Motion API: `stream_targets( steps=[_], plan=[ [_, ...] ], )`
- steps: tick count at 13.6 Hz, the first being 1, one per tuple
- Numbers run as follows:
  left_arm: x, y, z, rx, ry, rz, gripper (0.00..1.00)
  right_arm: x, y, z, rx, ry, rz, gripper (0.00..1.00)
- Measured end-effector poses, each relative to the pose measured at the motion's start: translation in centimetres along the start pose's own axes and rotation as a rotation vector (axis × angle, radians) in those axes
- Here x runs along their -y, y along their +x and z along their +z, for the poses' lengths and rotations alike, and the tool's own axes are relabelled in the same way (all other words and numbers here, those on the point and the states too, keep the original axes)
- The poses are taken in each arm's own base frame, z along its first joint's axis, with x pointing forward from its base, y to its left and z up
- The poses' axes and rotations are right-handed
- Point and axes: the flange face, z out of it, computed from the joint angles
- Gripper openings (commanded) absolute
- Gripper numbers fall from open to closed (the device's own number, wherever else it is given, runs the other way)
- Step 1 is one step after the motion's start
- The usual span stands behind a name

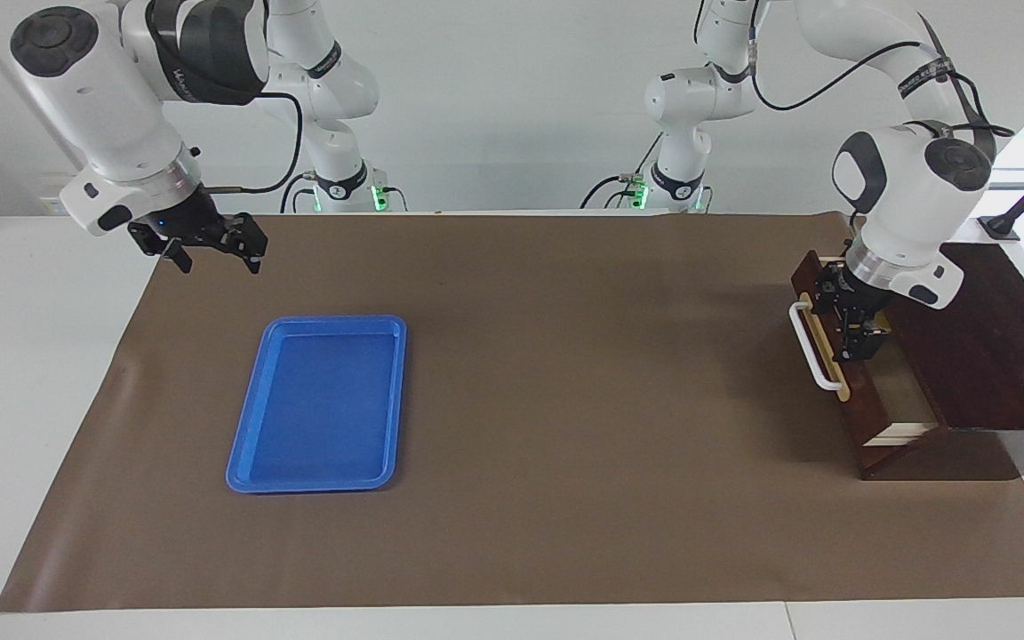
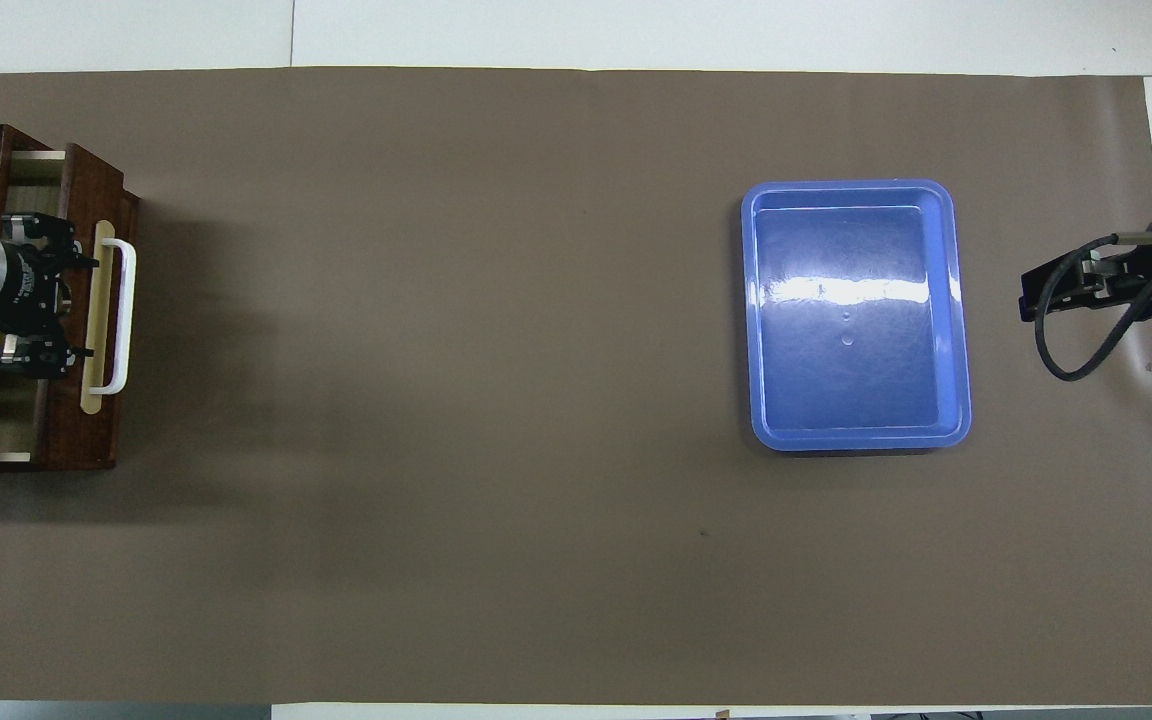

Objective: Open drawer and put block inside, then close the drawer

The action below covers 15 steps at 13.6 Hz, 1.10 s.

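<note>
Overhead view first: my left end effector [image 2: 36, 295] sits low over the open drawer [image 2: 21, 420], its fingers spread wide apart and holding nothing, just above the front panel and close beside the white handle [image 2: 119, 315]. I cannot see the block in either view; the tray [image 2: 956, 300] is bare, so I judge the block is down in the drawer under the left end effector, hidden by it. That would leave only the closing push.

What worries me from here: the fingers are right above the front panel, not yet out in front of it. If I come down before moving clear, the fingers land on the panel, or drag the whole cabinet across the table [image 1: 565, 400]. Lowering at a slant could also clip the handle or the panel's top edge, which is right below the fingers. A push off the panel's middle could skew the drawer and jam it.

Room to move: straight above the left end effector is free, and the table in front of the drawer is bare well out toward the tray, so an approach to the panel has plenty of space.

My right end effector [image 1: 214, 249] waits, raised over the table's edge at its own end, fingers apart, well clear of the tray.
</note>
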Motion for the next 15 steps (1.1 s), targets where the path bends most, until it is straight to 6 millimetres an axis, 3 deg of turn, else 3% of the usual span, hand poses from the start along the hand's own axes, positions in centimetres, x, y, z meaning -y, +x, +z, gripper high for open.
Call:
stream_targets(
  steps=[3, 8, 13, 15],
  plan=[
    [0.5, 3.0, 0.1, -0.003, 0.0, 0.0, 1.0, 0.0, 0.0, 0.0, 0.0, 0.0, 0.0, 1.0],
    [0.8, 4.8, 0.2, -0.004, 0.001, 0.003, 1.0, 0.0, 0.0, 0.0, 0.0, 0.0, 0.0, 1.0],
    [0.8, 4.7, 0.1, -0.005, 0.002, 0.023, 1.0, 0.0, 0.0, 0.0, 0.0, 0.0, 0.0, 1.0],
    [0.7, 3.7, -1.0, -0.004, 0.011, 0.048, 1.0, 0.0, 0.0, 0.0, 0.0, 0.0, 0.0, 1.0]
  ],
)
